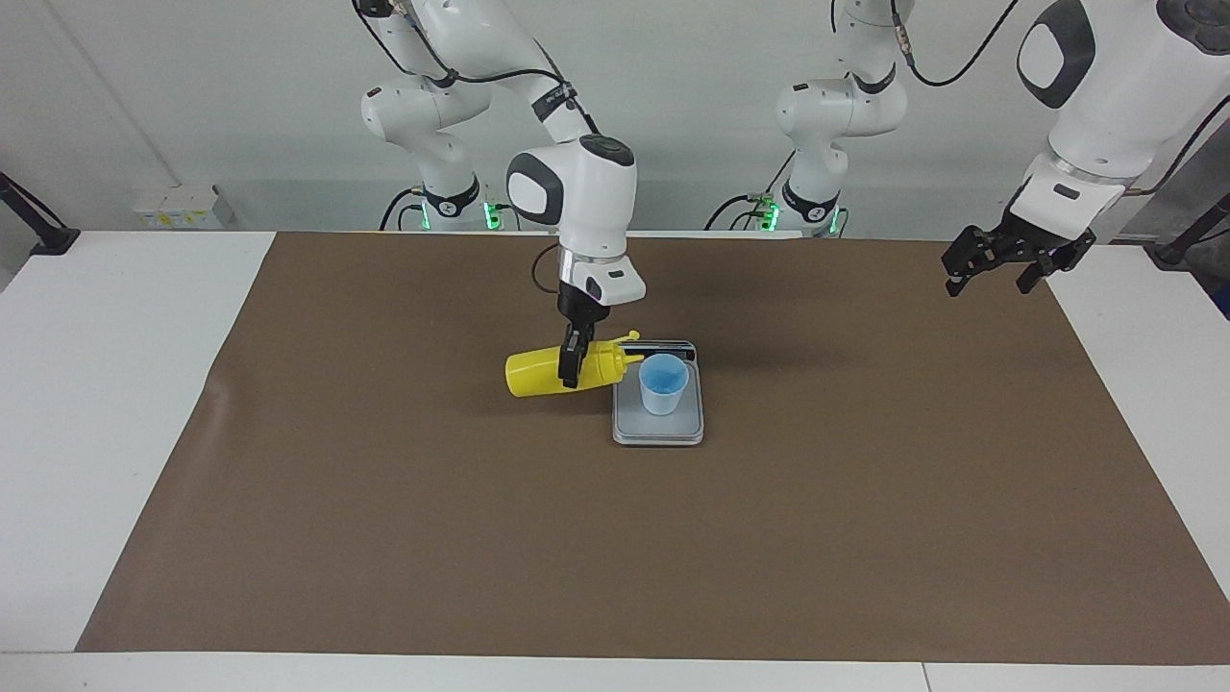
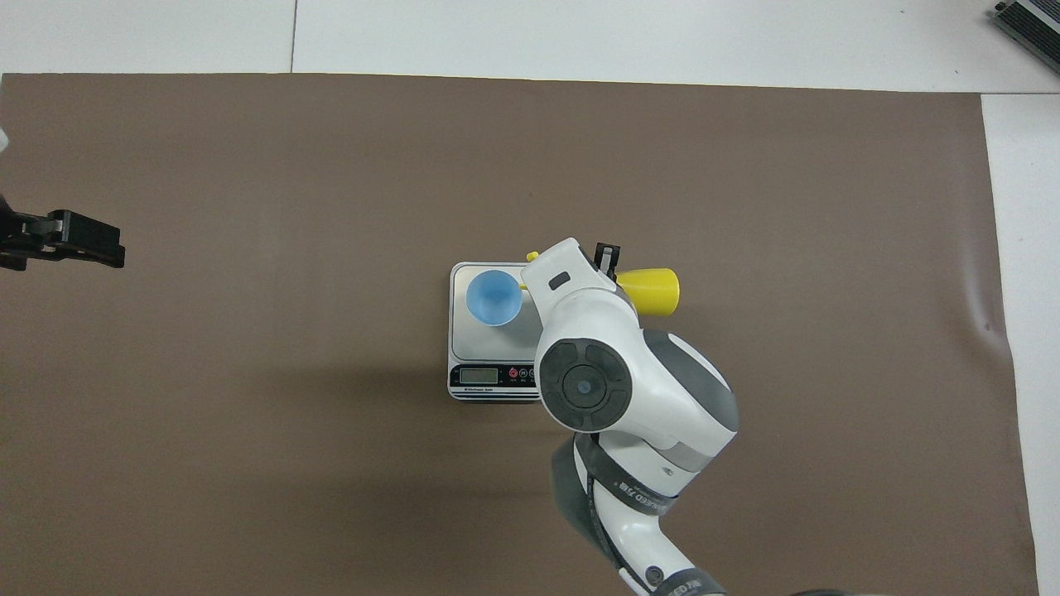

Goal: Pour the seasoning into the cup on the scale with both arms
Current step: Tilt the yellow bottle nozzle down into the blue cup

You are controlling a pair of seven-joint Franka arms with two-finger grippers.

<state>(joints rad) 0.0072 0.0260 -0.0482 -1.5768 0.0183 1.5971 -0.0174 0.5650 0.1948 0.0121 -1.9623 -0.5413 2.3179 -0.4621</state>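
Note:
My right gripper [image 1: 572,370] is shut on the seasoning [image 1: 533,373], a yellow squeeze bottle [image 2: 650,291] held almost level above the mat beside the scale. Its nozzle points at the rim of the cup [image 1: 663,383]. The light blue cup [image 2: 493,297] stands upright on the scale [image 1: 658,434], whose display strip [image 2: 497,377] faces the robots. In the overhead view the right wrist covers the bottle's neck and the gripper's fingertips. My left gripper [image 1: 988,284] waits open and empty, raised over the mat's edge at the left arm's end of the table [image 2: 108,246].
A brown mat [image 1: 615,538] covers most of the white table [image 1: 115,384]. A black clamp post [image 1: 38,226] stands at the table's corner at the right arm's end. A dark device [image 2: 1027,21] lies at the table's corner farthest from the robots.

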